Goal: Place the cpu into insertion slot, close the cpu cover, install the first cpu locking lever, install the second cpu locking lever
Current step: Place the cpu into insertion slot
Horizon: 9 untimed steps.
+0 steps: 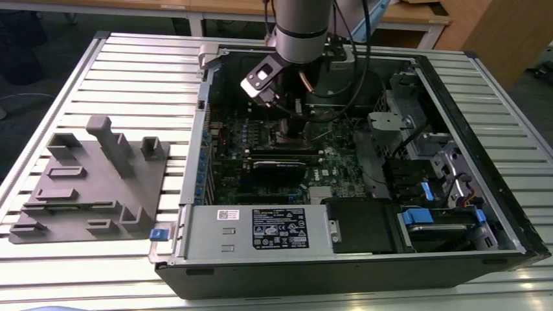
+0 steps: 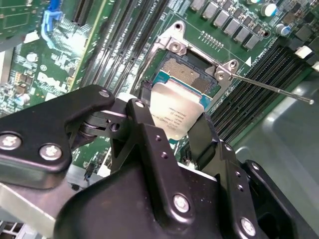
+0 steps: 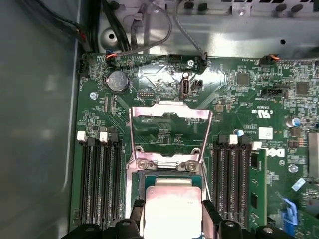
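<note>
Cpu [image 2: 177,107] looks light and stiff, probably fragile underneath; your gripper [image 2: 172,117] pinches it narrowly by two opposite edges.

Black, screw-studded pincer [image 2: 169,118]; silver-grey arm [image 1: 301,29]

An open computer case [image 1: 346,278] lies on the slatted table [image 1: 138,71]. The arm [image 1: 301,32] holds its gripper [image 1: 291,123] over the motherboard [image 1: 337,168], near the case's far wall. A grey fixture [image 1: 87,188] sits by the table's edge at the exterior view's left.
</note>
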Each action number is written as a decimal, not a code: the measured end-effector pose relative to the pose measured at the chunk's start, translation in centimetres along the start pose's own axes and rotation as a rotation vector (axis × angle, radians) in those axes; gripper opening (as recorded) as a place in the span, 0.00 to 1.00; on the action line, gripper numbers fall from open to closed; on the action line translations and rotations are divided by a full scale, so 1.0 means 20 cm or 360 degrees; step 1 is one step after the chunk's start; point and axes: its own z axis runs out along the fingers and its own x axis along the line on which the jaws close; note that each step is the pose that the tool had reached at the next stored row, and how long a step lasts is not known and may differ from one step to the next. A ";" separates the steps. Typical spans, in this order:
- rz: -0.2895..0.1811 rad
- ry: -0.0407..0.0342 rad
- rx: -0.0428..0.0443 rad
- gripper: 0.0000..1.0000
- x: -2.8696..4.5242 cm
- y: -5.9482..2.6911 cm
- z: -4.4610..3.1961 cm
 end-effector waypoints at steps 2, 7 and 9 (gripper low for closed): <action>0.0010 0.0000 0.0000 0.54 0.007 -0.002 0.010; 0.0037 -0.0002 0.0000 0.54 0.023 -0.009 0.042; 0.0049 -0.0002 0.0000 0.54 0.025 -0.014 0.056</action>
